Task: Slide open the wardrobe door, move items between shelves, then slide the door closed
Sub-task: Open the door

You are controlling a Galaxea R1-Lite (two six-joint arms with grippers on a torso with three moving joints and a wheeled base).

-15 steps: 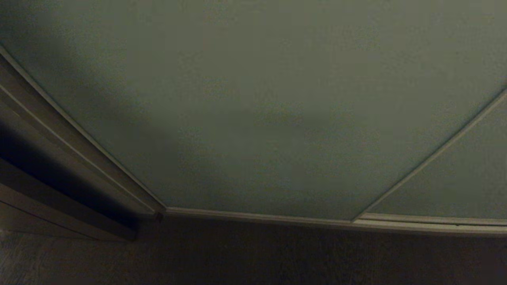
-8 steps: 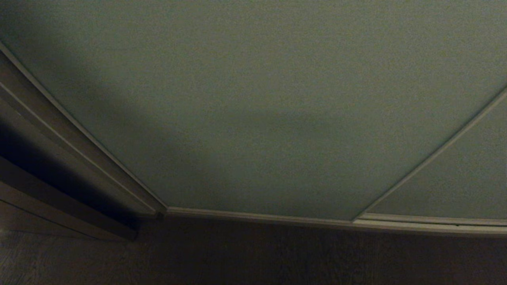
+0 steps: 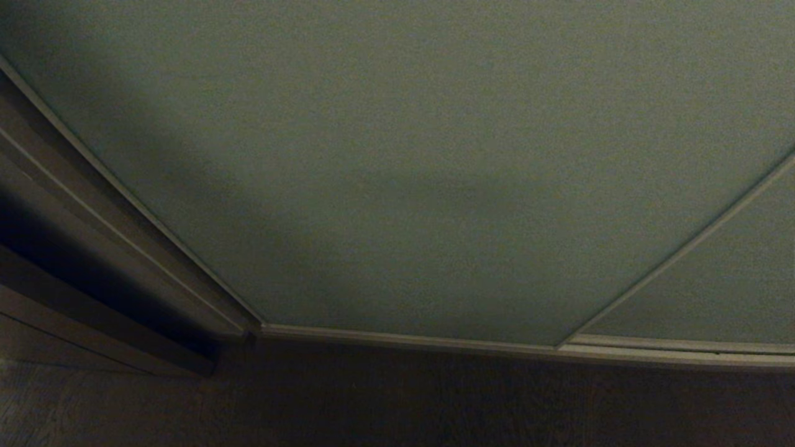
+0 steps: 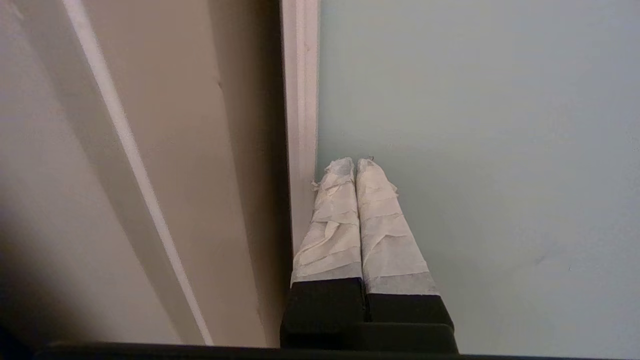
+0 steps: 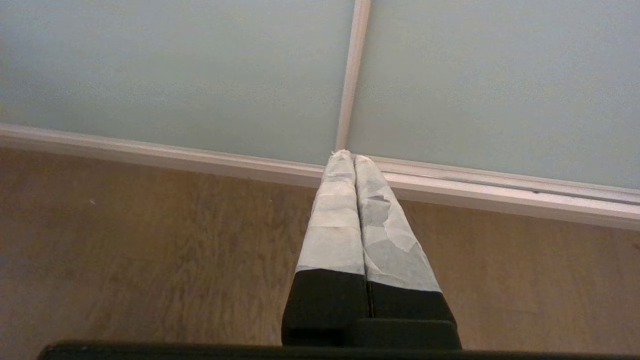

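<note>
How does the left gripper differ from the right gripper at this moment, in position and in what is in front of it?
The left gripper sits at the sliding wardrobe door, its tips beside the door's beige frame edge; the right gripper hangs above the wooden floor, apart from the doors. The left faces the door's outer side; the right faces the seam between the two panels. Both are shut, empty and tape-wrapped.

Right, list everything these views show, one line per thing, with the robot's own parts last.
sliding wardrobe door: one, pale grey-green, fills the head view, slightly open.
second door panel: one, same grey-green, to its right.
door frame strip: thin, light beige, on the door's left edge.
bottom track: one, beige, under both panels.
side panel: one, dark brown, far left.
floor: brown wood grain, below the doors.
left gripper: taped fingers shut, tips at the door's framed edge.
right gripper: taped fingers shut, above the floor.
</note>
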